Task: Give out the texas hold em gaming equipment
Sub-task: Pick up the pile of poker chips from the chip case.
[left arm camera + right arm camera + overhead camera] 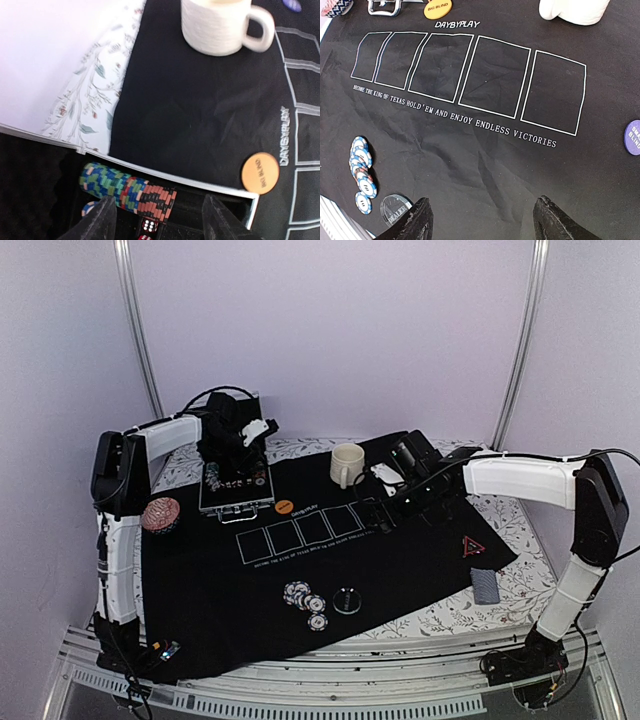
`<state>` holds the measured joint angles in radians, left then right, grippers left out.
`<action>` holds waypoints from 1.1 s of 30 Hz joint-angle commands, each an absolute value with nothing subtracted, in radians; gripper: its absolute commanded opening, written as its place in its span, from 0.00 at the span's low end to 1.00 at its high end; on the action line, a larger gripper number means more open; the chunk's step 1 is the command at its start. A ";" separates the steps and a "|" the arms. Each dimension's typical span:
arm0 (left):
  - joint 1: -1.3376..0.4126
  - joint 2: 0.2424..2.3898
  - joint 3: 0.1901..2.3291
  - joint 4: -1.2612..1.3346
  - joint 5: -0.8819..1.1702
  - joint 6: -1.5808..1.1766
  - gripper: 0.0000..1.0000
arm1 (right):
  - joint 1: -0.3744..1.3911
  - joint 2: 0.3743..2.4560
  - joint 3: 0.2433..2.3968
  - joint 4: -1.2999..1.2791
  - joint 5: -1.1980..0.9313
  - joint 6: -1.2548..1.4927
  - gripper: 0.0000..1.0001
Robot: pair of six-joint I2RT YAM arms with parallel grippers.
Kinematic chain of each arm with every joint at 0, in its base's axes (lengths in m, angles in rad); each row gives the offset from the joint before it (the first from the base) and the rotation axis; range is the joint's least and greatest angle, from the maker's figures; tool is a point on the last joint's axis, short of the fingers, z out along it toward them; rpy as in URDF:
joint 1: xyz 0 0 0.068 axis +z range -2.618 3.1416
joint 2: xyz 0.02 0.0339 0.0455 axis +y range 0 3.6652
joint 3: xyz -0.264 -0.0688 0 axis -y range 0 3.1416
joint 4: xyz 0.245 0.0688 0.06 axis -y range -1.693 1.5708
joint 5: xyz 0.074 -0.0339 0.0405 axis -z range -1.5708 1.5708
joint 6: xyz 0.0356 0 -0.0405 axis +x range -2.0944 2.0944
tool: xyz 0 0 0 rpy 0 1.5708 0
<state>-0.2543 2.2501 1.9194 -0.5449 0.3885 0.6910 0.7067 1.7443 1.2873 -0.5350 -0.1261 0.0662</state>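
An open case (236, 502) at the mat's back left holds a row of striped poker chips (127, 190) and red dice (148, 226). My left gripper (160, 225) hangs open just above that row and grips nothing. My right gripper (485, 225) is open over bare black mat (485, 150), with nothing between its fingers. Loose blue-and-white chips (361, 170) and a clear dealer disc (395, 209) lie near the mat's front. The orange disc (284, 507), purple disc (634, 137), red-edged triangle (473, 546) and card deck (485, 586) all rest on the table.
A cream mug (346, 464) stands at the mat's back, between the two grippers. A round pinkish object (160, 513) sits at the mat's left edge. Five white card outlines (470, 70) are printed across the middle of the mat. Floral tablecloth (520, 530) borders the mat.
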 commanded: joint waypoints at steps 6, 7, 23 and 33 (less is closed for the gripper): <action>-0.232 2.379 2.042 -0.688 0.387 0.821 0.64 | 0.692 1.770 1.307 -0.548 -0.146 0.049 0.72; -0.232 2.384 2.042 -0.680 0.384 0.824 0.64 | 0.693 1.772 1.307 -0.548 -0.150 0.052 0.72; -0.259 2.399 1.966 -0.616 0.225 0.846 0.49 | 0.692 1.779 1.306 -0.556 -0.186 0.063 0.73; -0.268 2.347 1.893 -0.600 0.287 0.861 0.45 | 0.692 1.774 1.312 -0.572 -0.186 0.061 0.73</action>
<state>-0.2512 2.3661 1.9236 -0.5804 0.2470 0.8558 0.6987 1.7695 1.2877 -0.5621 -0.1726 0.0628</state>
